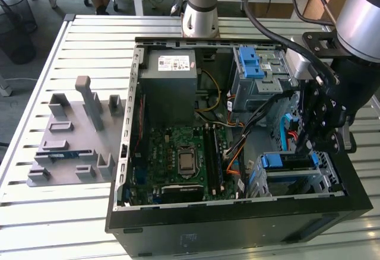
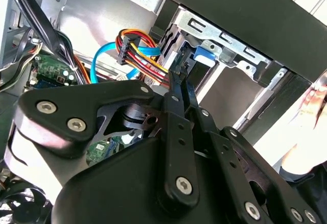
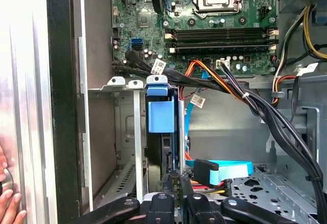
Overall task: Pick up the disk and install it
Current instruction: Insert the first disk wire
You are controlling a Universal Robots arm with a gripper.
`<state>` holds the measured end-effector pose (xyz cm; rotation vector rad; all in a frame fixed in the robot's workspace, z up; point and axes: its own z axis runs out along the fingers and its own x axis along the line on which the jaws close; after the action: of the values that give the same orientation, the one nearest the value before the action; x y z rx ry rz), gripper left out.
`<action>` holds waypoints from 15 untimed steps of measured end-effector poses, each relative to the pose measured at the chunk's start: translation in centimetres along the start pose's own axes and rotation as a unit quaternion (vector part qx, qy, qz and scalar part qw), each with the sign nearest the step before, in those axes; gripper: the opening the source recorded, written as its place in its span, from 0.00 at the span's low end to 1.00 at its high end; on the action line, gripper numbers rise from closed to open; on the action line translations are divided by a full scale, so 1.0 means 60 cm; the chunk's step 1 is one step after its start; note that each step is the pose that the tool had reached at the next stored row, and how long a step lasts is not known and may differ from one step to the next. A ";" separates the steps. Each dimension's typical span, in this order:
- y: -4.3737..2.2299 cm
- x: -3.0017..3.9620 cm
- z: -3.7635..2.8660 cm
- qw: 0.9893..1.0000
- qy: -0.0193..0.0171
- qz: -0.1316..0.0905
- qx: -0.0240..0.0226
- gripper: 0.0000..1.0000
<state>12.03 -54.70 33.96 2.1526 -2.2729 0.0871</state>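
Observation:
The disk (image 1: 287,162) sits on edge in the drive bay at the case's front corner, on the exterior view's right. Its blue carrier bracket (image 3: 160,112) stands up between the bay's metal walls, and the bracket (image 2: 202,55) also shows in the second wrist view. My gripper (image 1: 305,147) hangs just above the bay, at the disk's end away from the blue tab. Its thin fingers meet at the tips in both wrist views, gripper (image 2: 179,74) and gripper (image 3: 176,181), so it is shut. Whether the tips touch the disk I cannot tell.
A light blue data cable (image 3: 224,170) and coloured power wires (image 2: 139,55) lie close beside the fingertips. Further back are the grey drive cage (image 1: 256,70) and the power supply (image 1: 169,73); the motherboard (image 1: 178,156) lies left of the bay. A grey fixture (image 1: 71,138) lies left of the case. A person's hand (image 3: 6,198) rests outside the case wall.

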 end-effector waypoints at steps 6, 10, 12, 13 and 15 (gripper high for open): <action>-0.001 0.004 0.003 1.000 0.000 0.000 0.000 0.16; -0.001 0.006 0.005 1.000 0.000 0.000 0.000 0.16; -0.001 0.006 0.005 1.000 0.000 0.000 -0.001 0.16; -0.001 0.006 0.006 1.000 0.000 0.000 -0.001 0.16; -0.002 0.006 0.006 1.000 0.000 0.000 -0.001 0.16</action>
<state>12.12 -55.06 33.60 2.1517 -2.2718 0.0851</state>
